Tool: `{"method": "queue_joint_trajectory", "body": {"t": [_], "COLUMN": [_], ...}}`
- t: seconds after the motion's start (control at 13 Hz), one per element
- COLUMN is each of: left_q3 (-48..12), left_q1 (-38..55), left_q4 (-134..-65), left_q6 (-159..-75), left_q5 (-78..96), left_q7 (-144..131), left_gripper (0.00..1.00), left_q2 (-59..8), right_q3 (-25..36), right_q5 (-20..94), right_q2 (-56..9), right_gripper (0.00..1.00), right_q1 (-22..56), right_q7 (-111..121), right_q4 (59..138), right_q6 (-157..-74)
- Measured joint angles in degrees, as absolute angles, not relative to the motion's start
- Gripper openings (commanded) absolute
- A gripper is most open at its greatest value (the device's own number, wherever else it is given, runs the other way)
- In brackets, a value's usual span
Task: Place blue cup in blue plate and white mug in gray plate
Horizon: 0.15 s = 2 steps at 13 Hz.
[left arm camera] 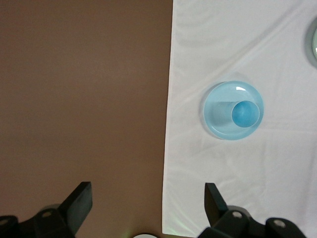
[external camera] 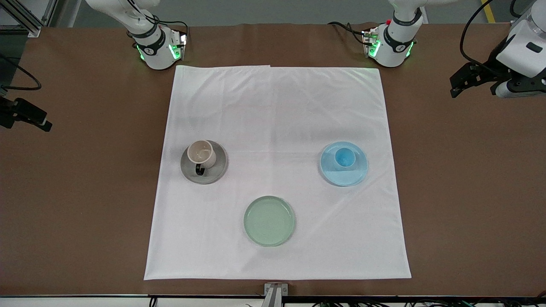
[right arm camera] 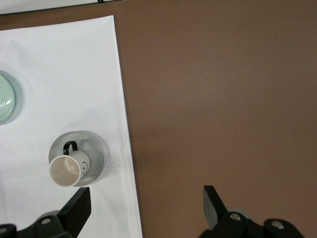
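Overall, the front view showed a white cloth point(external camera: 277, 170) spread on the brown table point(external camera: 85, 192), with three plates on it. The gray plate point(external camera: 215, 174) lay toward the right arm's end, and the white mug point(external camera: 201, 154) stood upright on it, off-centre toward about eleven o'clock, its dark handle pointing to roughly six o'clock. The blue plate point(external camera: 349, 175) lay toward the left arm's end, with the blue cup point(external camera: 344, 158) standing on it a little toward twelve o'clock of its middle. A pale green plate point(external camera: 269, 221) lay bare between them and nearer the front camera. The left gripper point(external camera: 475, 81) hung over bare table at the left arm's end, well apart from the cloth, while the right gripper point(external camera: 25, 115) showed only in part over the table at the right arm's end; both arms waited away from the dishes. In the left wrist view, the left gripper point(left arm camera: 148, 203) stood released, its two dark fingers point(left arm camera: 79, 201) wide apart and gripping nothing, over the edge where cloth met table, and the blue cup point(left arm camera: 246, 114) sat inside the blue plate point(left arm camera: 218, 111). In the right wrist view, the right gripper point(right arm camera: 147, 206) was likewise released and empty over brown table beside the cloth, and the white mug point(right arm camera: 66, 169) stood on the gray plate point(right arm camera: 96, 153), its handle at about twelve o'clock.
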<state>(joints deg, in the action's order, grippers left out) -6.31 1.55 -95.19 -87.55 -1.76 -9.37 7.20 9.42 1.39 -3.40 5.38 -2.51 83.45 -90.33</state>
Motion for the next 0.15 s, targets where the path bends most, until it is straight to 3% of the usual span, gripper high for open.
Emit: {"method": "queue_joint_trajectory", "body": {"t": [0.15], "left_q3": [-6.31], "left_q1": [1.55], "left_q4": [-95.19], "left_q6": [-87.54], "left_q5": [-1.76], "left_q7": [-9.37], "left_gripper": [1.0], "left_q2": [7.02], "right_q3": [9.41], "right_q5": [1.39], "right_q2": [-3.39], "right_gripper": [1.0], "right_q1": [5.38], "right_q7": [-2.53], "right_q4": [82.9], "right_q6": [-90.36]}}
